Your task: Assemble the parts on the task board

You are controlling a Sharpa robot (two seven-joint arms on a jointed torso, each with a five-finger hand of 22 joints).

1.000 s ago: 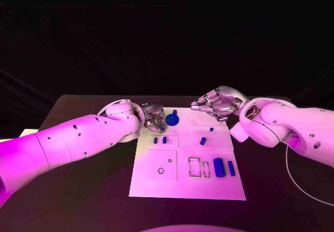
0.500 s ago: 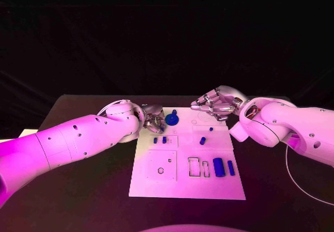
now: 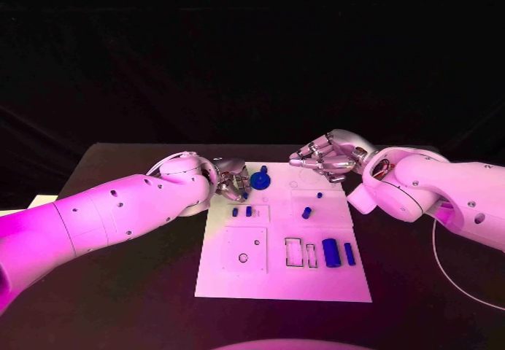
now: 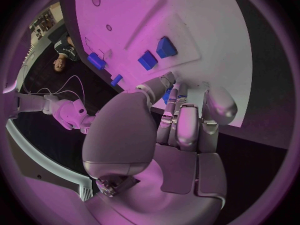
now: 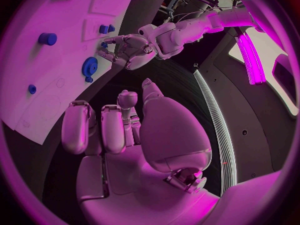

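The white task board (image 3: 276, 281) lies in the middle of the black table. A blue gear (image 3: 260, 179) stands near its far edge, also seen as the gear (image 5: 89, 65). My left hand (image 3: 233, 183) hovers just left of the gear, and a small blue part (image 4: 167, 95) shows pinched between its thumb and fingers (image 4: 177, 116); the same part (image 5: 104, 44) sits at its fingertips. Two short blue pegs (image 3: 242, 211) stand below that hand. My right hand (image 3: 328, 157) hangs over the board's far right corner, fingers curled in on nothing.
A blue cylinder (image 3: 306, 213) and a tiny blue pin (image 3: 320, 195) sit mid-board. A thick blue bar (image 3: 330, 252) and a slim one (image 3: 349, 253) lie at the right, beside two rectangular slots (image 3: 301, 252). A square inset with a hole (image 3: 243, 250) is at the left.
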